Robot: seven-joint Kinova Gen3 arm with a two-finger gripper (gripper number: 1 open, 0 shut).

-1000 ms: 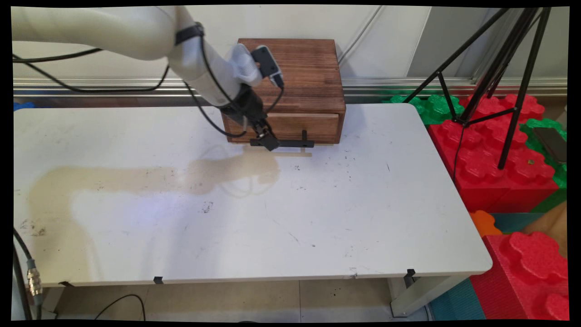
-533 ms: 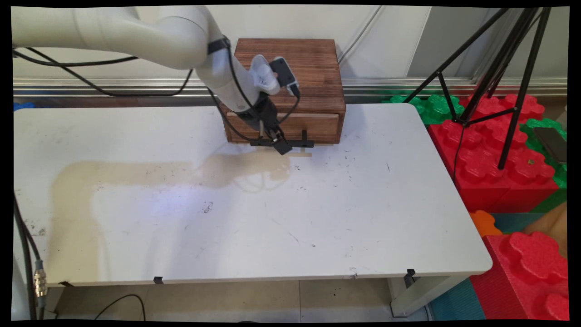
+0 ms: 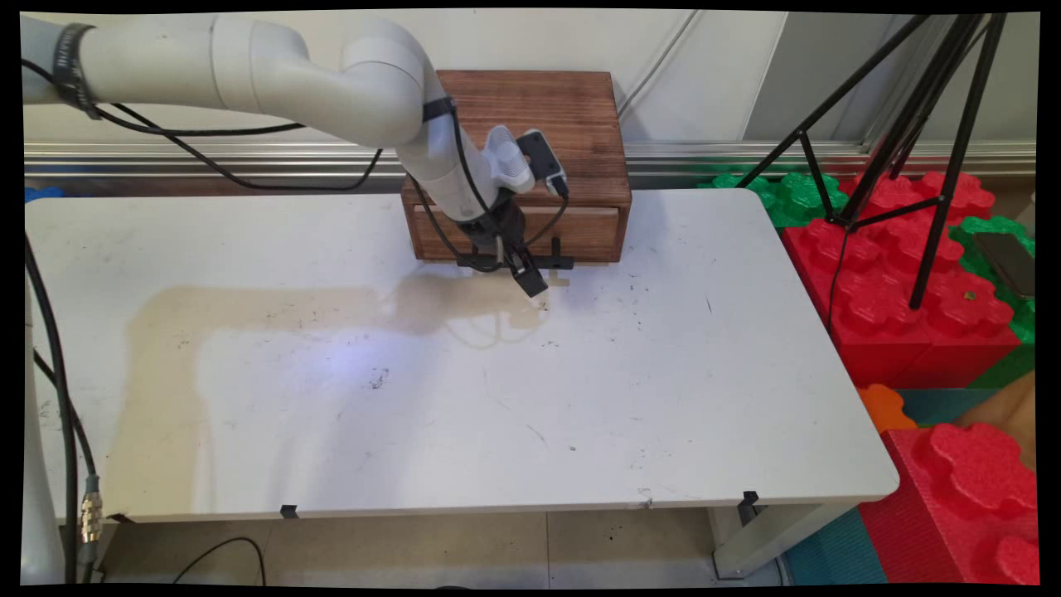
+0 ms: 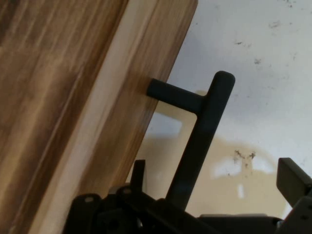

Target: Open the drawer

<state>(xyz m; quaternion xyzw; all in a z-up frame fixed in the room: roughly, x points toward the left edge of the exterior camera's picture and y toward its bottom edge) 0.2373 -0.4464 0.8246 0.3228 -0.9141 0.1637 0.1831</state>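
Main view: the white arm reached from the 10 o'clock side down to the front of a wooden drawer box [image 3: 543, 133] at the 12 o'clock edge of the white tabletop [image 3: 630, 390].
Tool: the black tool [image 3: 530, 282] hung low at the box's front, just over the tabletop, at the black handle [image 3: 557, 262] of the drawer [image 3: 580, 232].
Tool state: spread; in the hand view one finger [image 4: 138, 176] stood beside the drawer front [image 4: 146, 92] and the other [image 4: 292, 179] was well out at 3 o'clock, with the handle bar [image 4: 202, 136] between them and neither seen pressing on it.
Handle: a dark bar on short posts standing off the drawer front; in the hand view it ran from 6 o'clock up toward 1 o'clock.
Drawer: its front looked level with the box's face, though the arm covered part of it.
Surroundings: a black tripod [image 3: 912, 124] and red foam blocks [image 3: 920, 307] stood off the tabletop at 3 o'clock.
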